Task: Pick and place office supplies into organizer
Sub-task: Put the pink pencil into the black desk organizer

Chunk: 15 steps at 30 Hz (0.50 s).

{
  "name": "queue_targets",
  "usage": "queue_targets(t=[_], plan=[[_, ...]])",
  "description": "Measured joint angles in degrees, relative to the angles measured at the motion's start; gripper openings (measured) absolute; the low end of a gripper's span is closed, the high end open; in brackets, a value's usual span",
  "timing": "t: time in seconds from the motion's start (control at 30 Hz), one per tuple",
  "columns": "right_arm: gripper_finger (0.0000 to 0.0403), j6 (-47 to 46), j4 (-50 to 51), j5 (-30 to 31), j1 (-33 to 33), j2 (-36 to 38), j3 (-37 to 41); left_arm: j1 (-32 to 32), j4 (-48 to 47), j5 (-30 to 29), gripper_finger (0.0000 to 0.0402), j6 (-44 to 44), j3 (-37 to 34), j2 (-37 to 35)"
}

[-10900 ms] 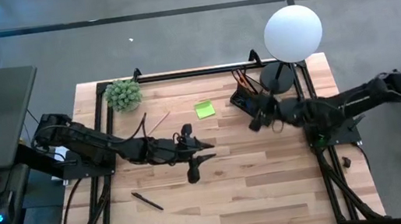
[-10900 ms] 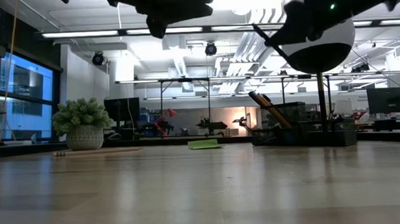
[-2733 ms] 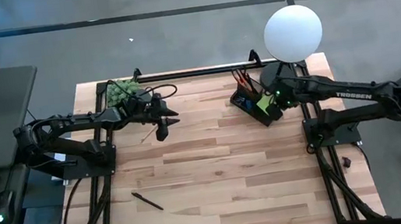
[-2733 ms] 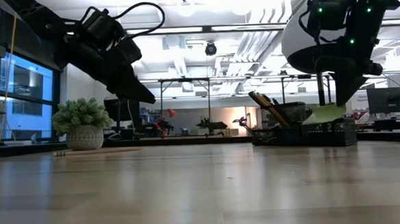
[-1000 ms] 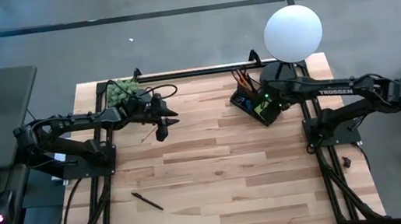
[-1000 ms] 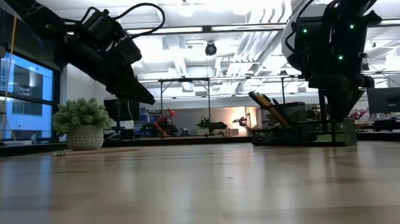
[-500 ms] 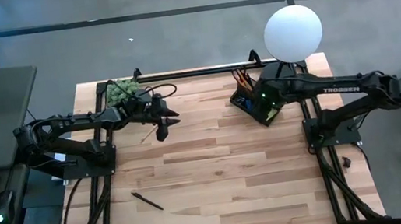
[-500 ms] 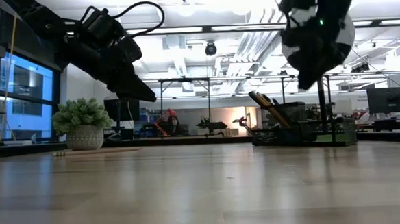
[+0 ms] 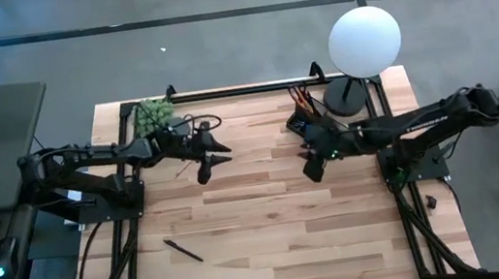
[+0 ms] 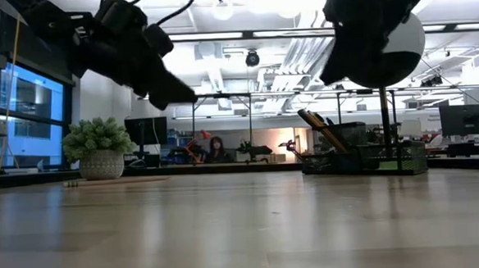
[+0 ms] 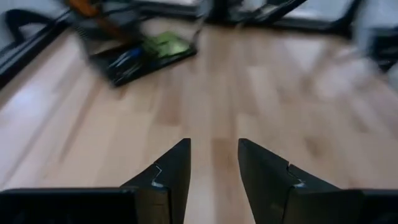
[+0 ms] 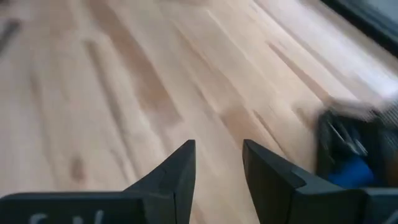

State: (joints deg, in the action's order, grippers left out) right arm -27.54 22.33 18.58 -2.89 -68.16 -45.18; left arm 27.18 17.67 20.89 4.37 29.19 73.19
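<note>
The black organizer (image 9: 306, 120) stands at the far right beside the lamp, with pencils sticking up from it; the left wrist view shows a lime-green sticky-note pad (image 11: 164, 45) lying in the organizer (image 11: 134, 55). A black pen (image 9: 184, 250) lies flat on the table near the front left. A thin pencil (image 9: 182, 167) lies by the plant. My left gripper (image 9: 218, 160) hovers open over the far left of the table, empty (image 11: 214, 142). My right gripper (image 9: 310, 172) hovers open just in front of the organizer, also empty (image 12: 219, 143).
A small potted plant (image 9: 154, 116) stands at the far left corner. A white globe lamp (image 9: 365, 40) on a black base stands at the far right. Bare wooden tabletop (image 9: 281, 223) spans the middle and near side.
My right gripper has drawn back from the organizer toward the table's near side and middle, rising and turning as it went, with nothing in it. My left gripper has swung a little toward the table's right.
</note>
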Motion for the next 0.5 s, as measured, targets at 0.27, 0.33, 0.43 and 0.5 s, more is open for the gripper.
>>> queue_targets(t=[0.27,0.33,0.43,0.5], plan=[[0.0124,11.9,-16.0,2.4,-3.4,-0.5,2.3,-0.9,-12.8,-11.6,0.0122,-0.1,0.0,-5.1],[0.0124,14.1,-18.1,3.8,-3.8,-1.4,2.3,-0.9,-16.7,-12.4,0.0122,-0.4,0.0,-6.8],[0.0124,17.2,-22.3,4.1,-3.9,-4.3,2.3,-1.0,-22.5,-17.8,0.0122,-3.7,0.0,-7.3],[0.0124,19.2,-25.6,3.2,-3.9,-6.8,2.3,-0.9,-25.8,-23.1,0.0122,-6.2,0.0,-6.8]])
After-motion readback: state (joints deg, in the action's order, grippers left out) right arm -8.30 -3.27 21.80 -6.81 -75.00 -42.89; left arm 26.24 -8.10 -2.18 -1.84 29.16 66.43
